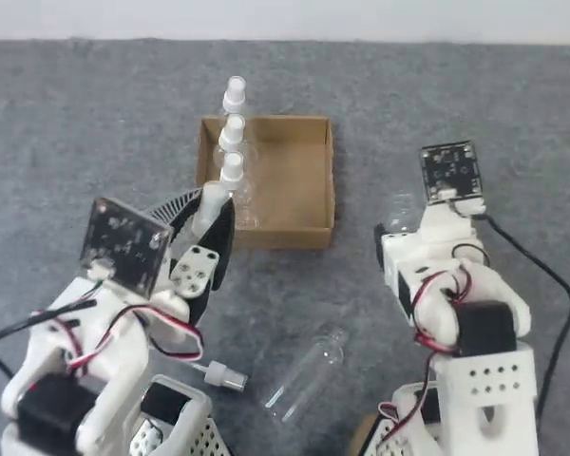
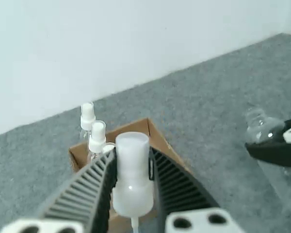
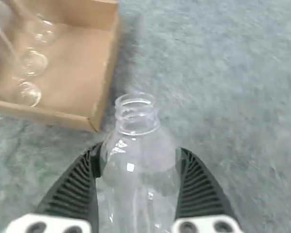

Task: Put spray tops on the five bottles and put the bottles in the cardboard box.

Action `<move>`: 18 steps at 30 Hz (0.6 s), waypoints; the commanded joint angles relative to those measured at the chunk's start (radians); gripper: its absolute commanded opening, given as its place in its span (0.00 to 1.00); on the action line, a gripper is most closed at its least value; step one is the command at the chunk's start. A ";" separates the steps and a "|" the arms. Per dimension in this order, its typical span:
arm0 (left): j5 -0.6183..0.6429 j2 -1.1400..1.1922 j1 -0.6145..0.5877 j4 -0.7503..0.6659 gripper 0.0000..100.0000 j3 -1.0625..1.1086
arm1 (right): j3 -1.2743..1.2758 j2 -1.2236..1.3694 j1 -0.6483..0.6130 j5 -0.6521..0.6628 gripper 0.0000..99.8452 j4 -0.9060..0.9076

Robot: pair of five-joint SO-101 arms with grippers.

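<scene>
My left pincer (image 2: 132, 159) grips a spray top (image 2: 132, 187) above the cardboard box's (image 1: 285, 236) near-left corner. My right pincer (image 3: 139, 153) clamps an open bottle (image 3: 136, 124) right of the box. Three capped bottles (image 1: 232, 142) stand inside; a bare bottle (image 1: 306, 370) lies on the near worktop (image 1: 76, 123).

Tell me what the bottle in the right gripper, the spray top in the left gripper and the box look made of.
The bottle looks like clear glossy plastic: the carpet shows through and it glints. The spray top looks like smooth white plastic, faintly shiny. The box looks like brown matte cardboard, with raw cut edges.
</scene>
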 commanded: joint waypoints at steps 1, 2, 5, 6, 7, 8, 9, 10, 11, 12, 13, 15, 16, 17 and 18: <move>0.017 -0.026 0.002 -0.037 0.01 -0.008 | 0.002 -0.056 -0.056 0.020 0.01 -0.012; 0.018 -0.026 0.002 -0.037 0.01 -0.010 | 0.006 -0.067 -0.068 0.020 0.01 -0.012; 0.060 -0.026 0.000 -0.041 0.01 -0.010 | 0.009 -0.090 -0.110 0.020 0.01 -0.012; 0.069 -0.026 0.000 -0.048 0.01 -0.010 | 0.009 -0.096 -0.119 0.020 0.01 -0.012; 0.072 -0.026 0.000 -0.052 0.01 -0.010 | 0.009 -0.099 -0.130 0.020 0.01 -0.012; 0.072 -0.026 0.000 -0.052 0.01 -0.010 | 0.009 -0.102 -0.140 0.020 0.01 -0.012; 0.072 -0.026 -0.005 -0.052 0.01 -0.012 | 0.009 -0.102 -0.153 0.020 0.01 -0.012; 0.072 -0.026 -0.017 -0.052 0.01 -0.013 | 0.009 -0.102 -0.163 0.020 0.01 -0.012; 0.074 -0.028 -0.029 -0.052 0.01 -0.015 | 0.009 -0.102 -0.173 0.020 0.01 -0.012; 0.075 -0.028 -0.044 -0.057 0.01 -0.015 | 0.009 -0.102 -0.182 0.020 0.01 -0.012; 0.080 -0.028 -0.061 -0.063 0.01 -0.015 | 0.009 -0.102 -0.189 0.020 0.01 -0.012; 0.121 -0.028 -0.095 -0.071 0.01 -0.015 | 0.009 -0.102 -0.200 0.020 0.01 -0.012; 0.133 -0.028 -0.107 -0.072 0.01 -0.015 | 0.009 -0.102 -0.206 0.020 0.01 -0.012; 0.141 -0.028 -0.117 -0.072 0.01 -0.015 | 0.009 -0.102 -0.214 0.020 0.01 -0.012; 0.146 -0.028 -0.121 -0.072 0.01 -0.015 | 0.009 -0.102 -0.225 0.020 0.01 -0.012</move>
